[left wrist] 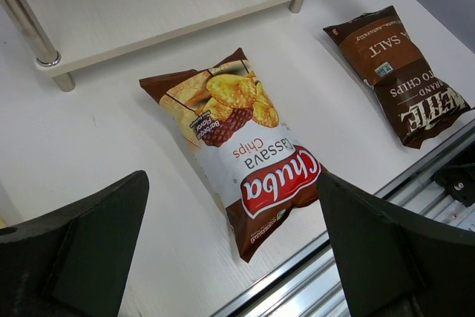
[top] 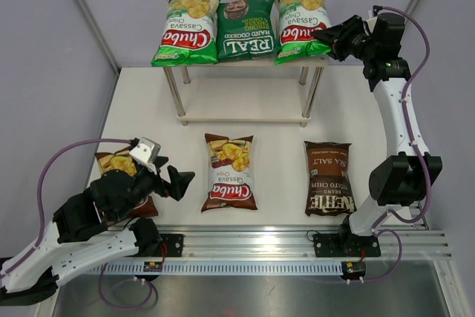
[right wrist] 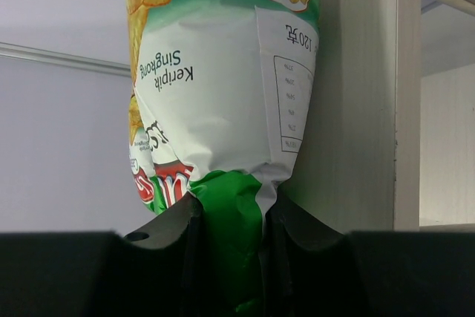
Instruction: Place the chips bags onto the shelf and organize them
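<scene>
Back of the white bench (top: 282,172), right end of the pale-wood, metal-legged shelf (top: 245,99) top board: glossy light-green Chuba bag (top: 300,24), likely light, puffy and slippery, pinched by its flat end seam in the right tool (top: 325,37), left tool (top: 169,182) gaping wide.

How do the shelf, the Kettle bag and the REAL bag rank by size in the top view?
shelf, clearly largest
Kettle bag, then REAL bag: nearly alike; the latter lies higher, so unsure
</scene>
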You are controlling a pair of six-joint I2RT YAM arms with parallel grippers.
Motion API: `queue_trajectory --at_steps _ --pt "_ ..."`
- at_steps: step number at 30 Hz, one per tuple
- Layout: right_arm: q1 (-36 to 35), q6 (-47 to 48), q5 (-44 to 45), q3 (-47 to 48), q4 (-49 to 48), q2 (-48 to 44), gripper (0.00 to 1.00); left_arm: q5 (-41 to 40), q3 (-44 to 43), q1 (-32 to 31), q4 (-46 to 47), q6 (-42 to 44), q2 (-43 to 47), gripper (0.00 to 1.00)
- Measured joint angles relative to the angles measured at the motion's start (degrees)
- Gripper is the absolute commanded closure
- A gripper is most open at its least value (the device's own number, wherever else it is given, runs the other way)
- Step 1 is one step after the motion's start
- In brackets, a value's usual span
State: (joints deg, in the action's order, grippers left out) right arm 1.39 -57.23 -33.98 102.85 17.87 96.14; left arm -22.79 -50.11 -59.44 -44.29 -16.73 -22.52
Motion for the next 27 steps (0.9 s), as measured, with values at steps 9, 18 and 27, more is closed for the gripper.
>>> queue_trajectory --at_steps 9,18,27 --pt "-1.68 -0.04 0.15 0.55 -0.26 0.57 0.81 -0.04 0.02 0.00 0.24 -0.02 0.81 0.01" --pt "-2.60 0.02 0.68 0.68 0.13 0.70 0.48 -0.11 0.11 0.00 0.24 -0.04 1.40 0.01" --pt "-2.84 3.34 5.53 2.67 6.75 0.59 0.25 -0.26 0.11 0.00 0.24 -0.24 2.69 0.01"
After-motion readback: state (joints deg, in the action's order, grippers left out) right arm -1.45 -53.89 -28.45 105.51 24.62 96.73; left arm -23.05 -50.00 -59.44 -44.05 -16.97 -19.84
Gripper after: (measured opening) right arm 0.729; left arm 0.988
